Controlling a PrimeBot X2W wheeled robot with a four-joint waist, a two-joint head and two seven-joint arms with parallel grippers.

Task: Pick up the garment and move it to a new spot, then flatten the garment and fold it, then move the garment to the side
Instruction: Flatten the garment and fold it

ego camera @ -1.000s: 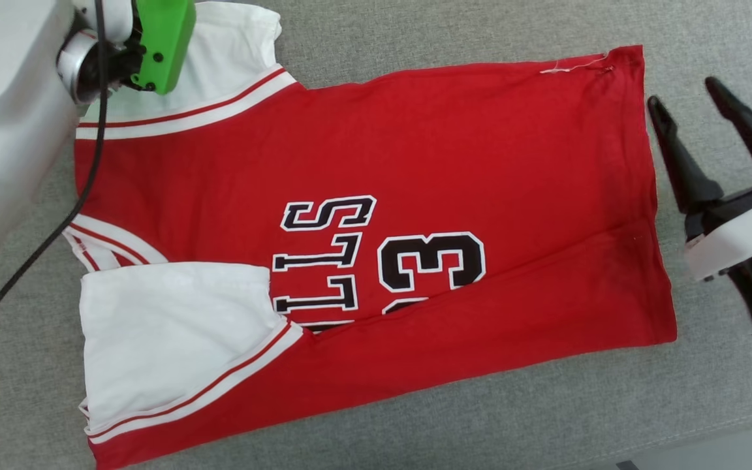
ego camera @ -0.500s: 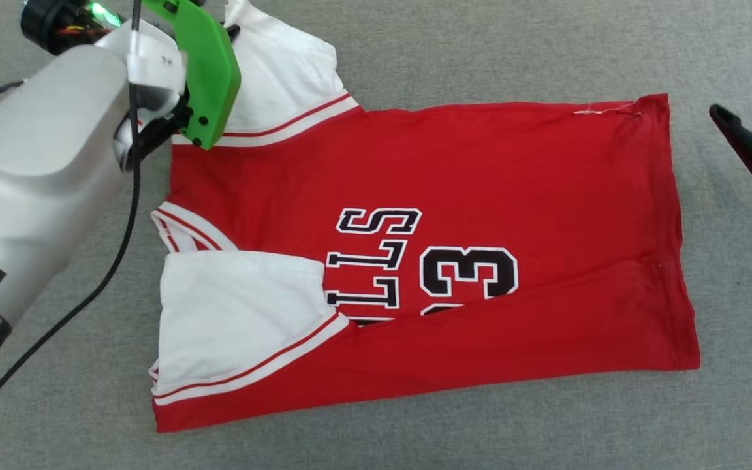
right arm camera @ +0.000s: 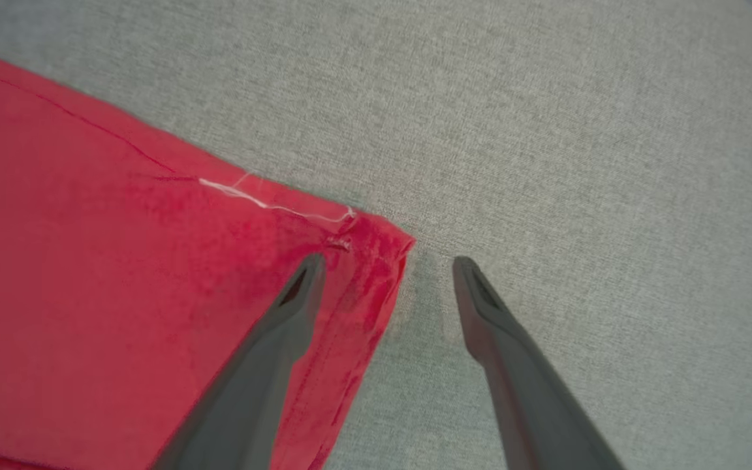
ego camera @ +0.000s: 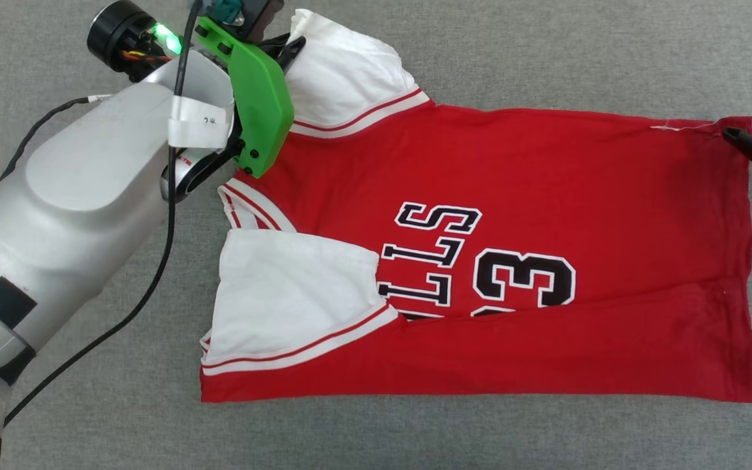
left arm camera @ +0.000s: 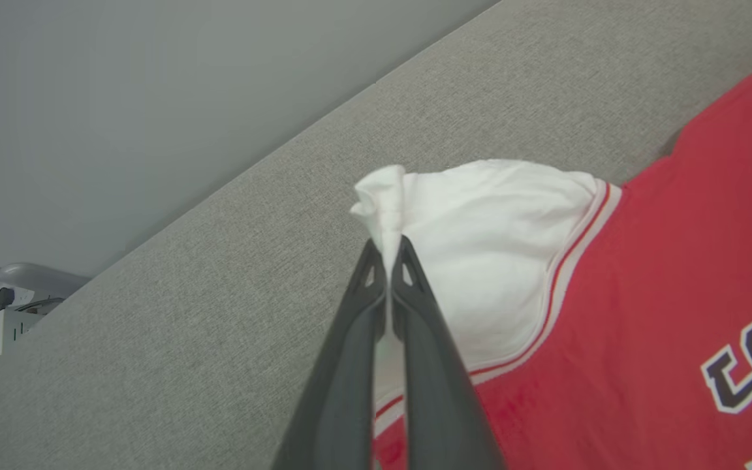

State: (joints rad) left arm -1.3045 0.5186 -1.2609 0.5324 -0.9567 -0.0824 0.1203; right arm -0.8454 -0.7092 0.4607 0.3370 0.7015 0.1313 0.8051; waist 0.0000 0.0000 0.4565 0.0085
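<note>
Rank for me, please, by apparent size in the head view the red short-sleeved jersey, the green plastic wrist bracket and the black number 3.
Largest: red short-sleeved jersey
Then green plastic wrist bracket and black number 3: similar, bracket nearer the camera, so unranked.

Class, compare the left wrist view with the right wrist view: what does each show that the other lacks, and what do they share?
Left wrist, not right: the left gripper shut on the white sleeve, plus black lettering. Right wrist, not left: the open right gripper astride the hem corner, with a loose white thread. Both: the red jersey on grey cloth.
</note>
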